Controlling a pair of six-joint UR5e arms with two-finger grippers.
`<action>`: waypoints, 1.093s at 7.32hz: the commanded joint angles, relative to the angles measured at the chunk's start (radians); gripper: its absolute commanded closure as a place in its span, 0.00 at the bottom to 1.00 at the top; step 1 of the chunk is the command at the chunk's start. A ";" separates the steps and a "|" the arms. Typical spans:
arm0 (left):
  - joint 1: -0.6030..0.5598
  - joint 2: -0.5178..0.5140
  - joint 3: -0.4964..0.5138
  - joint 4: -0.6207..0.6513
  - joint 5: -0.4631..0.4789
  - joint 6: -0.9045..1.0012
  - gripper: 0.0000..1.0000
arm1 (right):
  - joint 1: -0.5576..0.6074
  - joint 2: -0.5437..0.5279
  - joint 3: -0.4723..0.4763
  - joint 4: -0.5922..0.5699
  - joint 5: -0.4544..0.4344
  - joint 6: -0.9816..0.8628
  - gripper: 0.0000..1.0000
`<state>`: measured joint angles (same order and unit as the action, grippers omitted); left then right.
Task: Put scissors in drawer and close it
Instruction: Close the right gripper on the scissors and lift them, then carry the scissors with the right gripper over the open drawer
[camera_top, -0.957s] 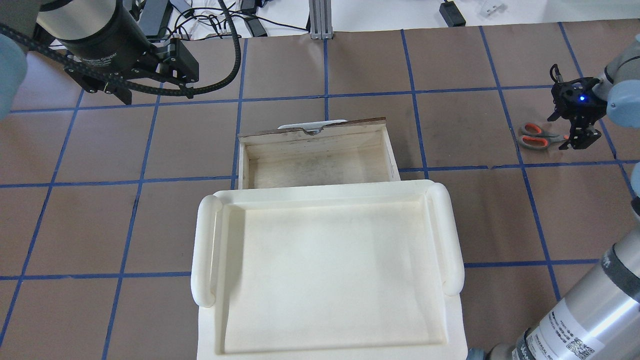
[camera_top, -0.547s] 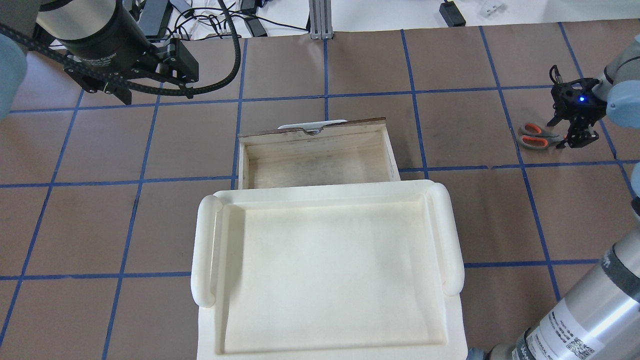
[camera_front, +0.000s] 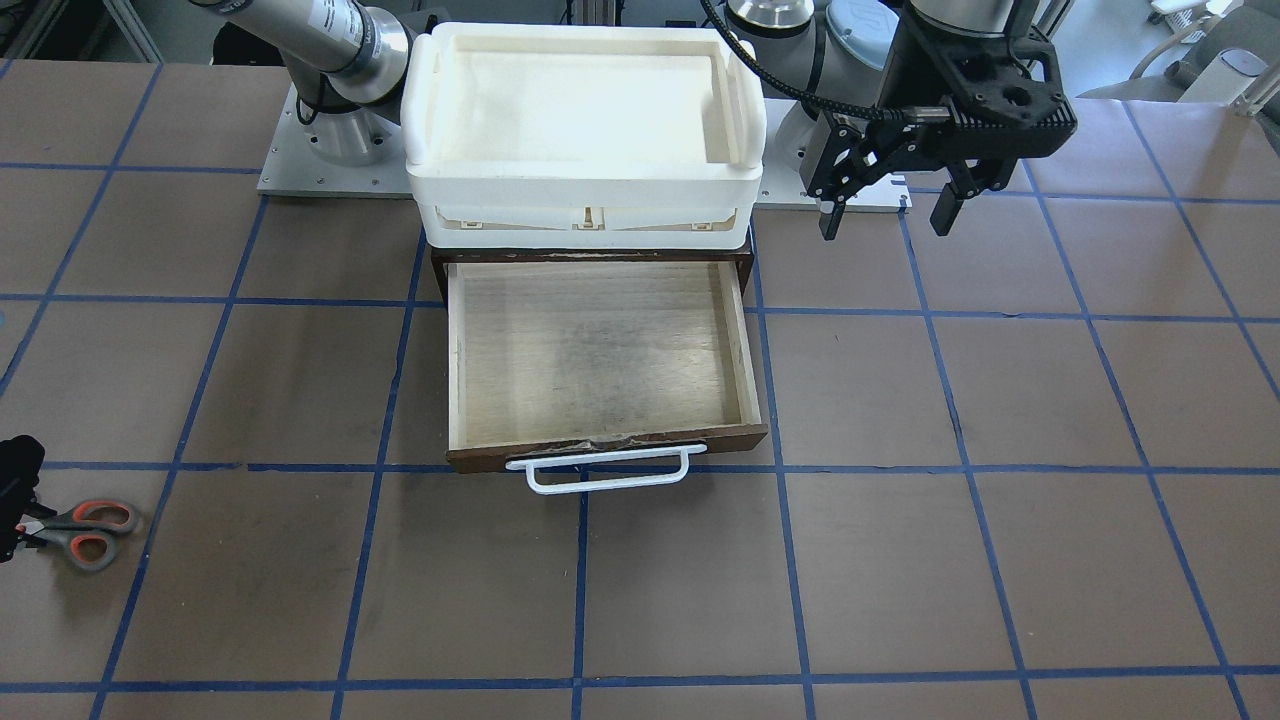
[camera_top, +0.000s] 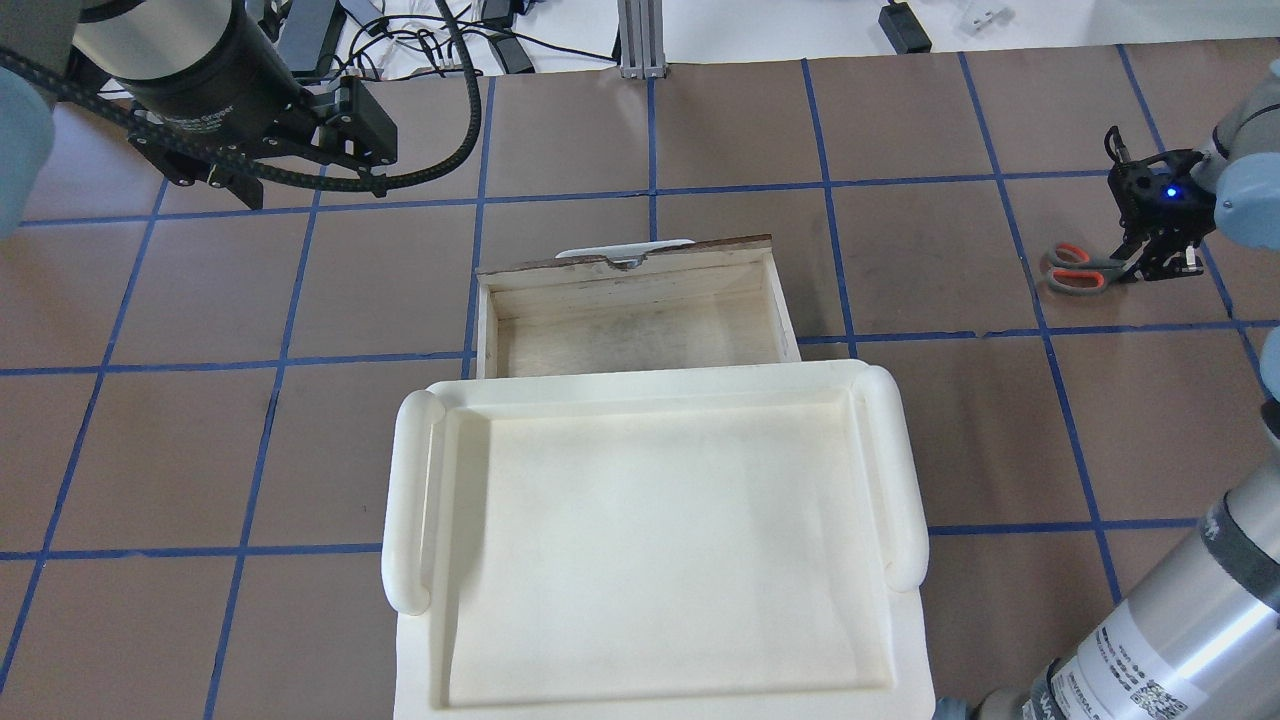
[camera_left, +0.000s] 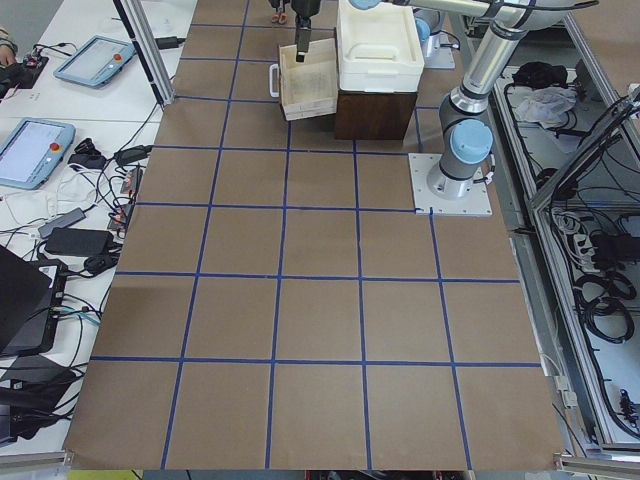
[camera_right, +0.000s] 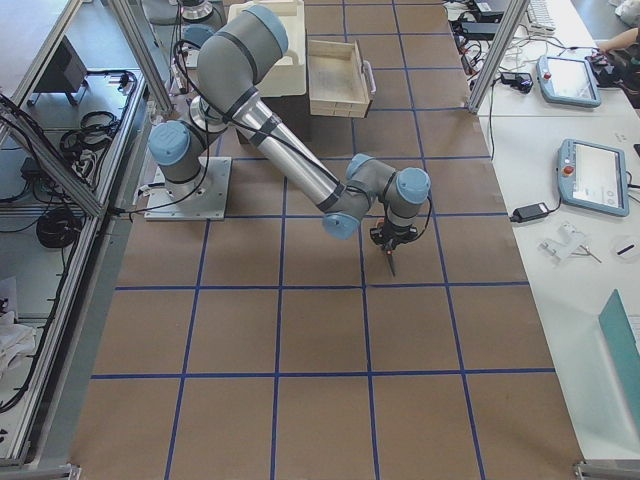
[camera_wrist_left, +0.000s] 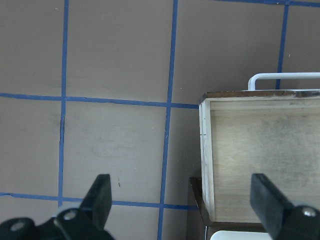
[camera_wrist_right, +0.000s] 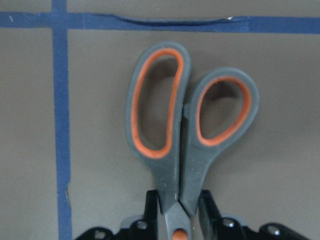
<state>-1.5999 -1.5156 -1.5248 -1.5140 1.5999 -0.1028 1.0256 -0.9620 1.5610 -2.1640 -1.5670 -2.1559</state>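
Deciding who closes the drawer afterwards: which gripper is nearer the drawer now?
Left. The left gripper hangs open just off the drawer's side, by the white tray. The right gripper is farther off, well short of the table's end, shut on the scissors.

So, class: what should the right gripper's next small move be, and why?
Probably lift straight up: the right gripper looks shut on the scissors near their pivot, they lie on the table, and the drawer stands open.
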 joint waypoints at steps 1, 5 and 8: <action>0.000 0.000 0.000 0.000 0.000 0.000 0.00 | 0.007 -0.042 0.001 0.018 0.001 0.002 1.00; 0.000 0.000 0.000 -0.002 0.000 0.000 0.00 | 0.201 -0.249 0.001 0.234 0.002 0.157 1.00; 0.000 0.000 0.000 -0.006 0.000 0.002 0.00 | 0.411 -0.326 -0.002 0.306 -0.004 0.437 1.00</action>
<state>-1.5999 -1.5156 -1.5248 -1.5192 1.5993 -0.1014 1.3484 -1.2595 1.5605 -1.8910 -1.5673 -1.8357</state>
